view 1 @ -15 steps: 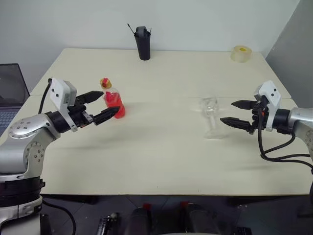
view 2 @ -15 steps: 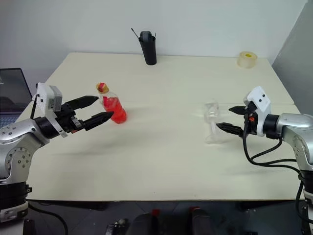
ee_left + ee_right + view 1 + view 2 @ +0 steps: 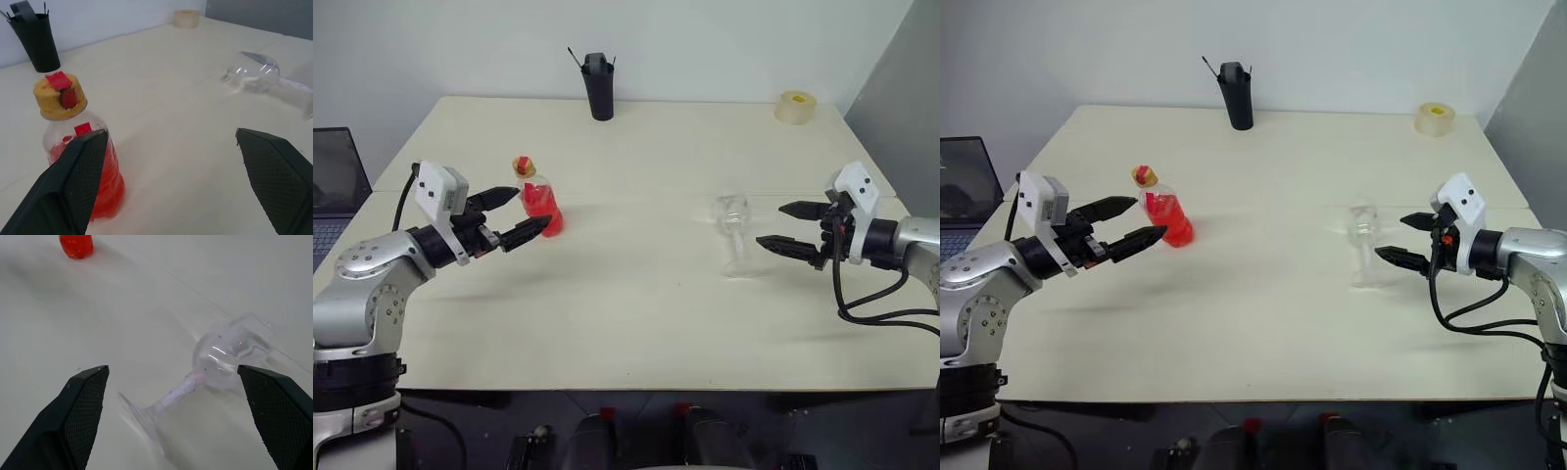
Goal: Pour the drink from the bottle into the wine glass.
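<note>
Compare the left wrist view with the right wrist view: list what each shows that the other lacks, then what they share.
Left wrist view alone: the bottle's yellow cap, the black pen holder, the tape roll, and the open left hand with the bottle by one finger.

Right wrist view alone: the wine glass's whole foot, with the open right hand framing the glass.

Both: the cream table, the wine glass and the bottle with its red drink.

The cream surface (image 3: 636, 294) is carrying 4 things. The bottle (image 3: 538, 201), black pen holder (image 3: 599, 88) and tape roll (image 3: 796, 107) are standing on it, and the wine glass is lying on its side.
</note>
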Available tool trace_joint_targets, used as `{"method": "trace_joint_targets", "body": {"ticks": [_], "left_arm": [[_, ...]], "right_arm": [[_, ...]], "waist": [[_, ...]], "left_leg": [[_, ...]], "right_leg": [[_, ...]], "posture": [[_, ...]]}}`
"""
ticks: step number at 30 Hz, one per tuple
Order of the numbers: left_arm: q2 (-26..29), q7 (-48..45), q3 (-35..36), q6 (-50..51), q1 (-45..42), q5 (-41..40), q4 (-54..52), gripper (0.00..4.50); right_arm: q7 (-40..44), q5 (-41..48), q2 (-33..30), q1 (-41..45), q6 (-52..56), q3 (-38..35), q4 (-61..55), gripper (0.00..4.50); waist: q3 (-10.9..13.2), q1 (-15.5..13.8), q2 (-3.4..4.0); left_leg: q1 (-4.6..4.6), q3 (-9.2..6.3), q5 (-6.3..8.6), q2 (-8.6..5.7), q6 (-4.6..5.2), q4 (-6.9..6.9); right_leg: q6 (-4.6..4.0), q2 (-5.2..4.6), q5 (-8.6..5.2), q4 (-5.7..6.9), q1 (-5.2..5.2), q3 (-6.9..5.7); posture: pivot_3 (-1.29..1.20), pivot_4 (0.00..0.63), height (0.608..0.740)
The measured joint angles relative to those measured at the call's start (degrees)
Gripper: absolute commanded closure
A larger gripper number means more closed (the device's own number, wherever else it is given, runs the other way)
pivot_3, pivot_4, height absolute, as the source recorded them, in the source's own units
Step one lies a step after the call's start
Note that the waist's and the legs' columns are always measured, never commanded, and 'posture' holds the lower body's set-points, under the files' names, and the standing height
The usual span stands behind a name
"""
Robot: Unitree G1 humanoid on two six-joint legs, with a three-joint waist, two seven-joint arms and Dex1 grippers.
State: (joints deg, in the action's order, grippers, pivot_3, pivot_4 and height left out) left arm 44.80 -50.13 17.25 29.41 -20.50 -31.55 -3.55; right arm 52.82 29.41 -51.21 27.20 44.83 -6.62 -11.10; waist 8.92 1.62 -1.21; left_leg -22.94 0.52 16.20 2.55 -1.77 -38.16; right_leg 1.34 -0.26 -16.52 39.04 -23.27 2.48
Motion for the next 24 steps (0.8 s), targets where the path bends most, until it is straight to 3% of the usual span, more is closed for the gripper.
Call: {"method": "trace_joint_targets", "body": {"ticks": [18, 24], "left_arm": [[-4.83, 12.49, 1.30, -3.89, 0.73, 4.65, 4.43, 0.02], [-12.09, 21.18, -2.76, -5.64, -2.53, 11.12, 10.03, 0.02]], "right_arm": [[-1.62, 1.65, 4.93, 1.88, 2.95, 3.65, -4.34, 0.00], [-1.56, 2.21, 7.46, 3.97, 3.50, 6.43, -4.63, 0.00]], "waist": [[0.00, -0.01, 0.00], [-0.01, -0.19, -0.03]], "left_leg": [[0.00, -0.01, 0.00, 0.00, 0.00, 0.01], [-0.07, -0.06, 0.00, -0.03, 0.00, -0.05]], "right_leg": [[0.00, -0.02, 0.00, 0.01, 0.00, 0.00], [0.00, -0.03, 0.01, 0.00, 0.01, -0.05]], "posture": [[0.00, 0.150, 0.740], [0.00, 0.150, 0.740]]}}
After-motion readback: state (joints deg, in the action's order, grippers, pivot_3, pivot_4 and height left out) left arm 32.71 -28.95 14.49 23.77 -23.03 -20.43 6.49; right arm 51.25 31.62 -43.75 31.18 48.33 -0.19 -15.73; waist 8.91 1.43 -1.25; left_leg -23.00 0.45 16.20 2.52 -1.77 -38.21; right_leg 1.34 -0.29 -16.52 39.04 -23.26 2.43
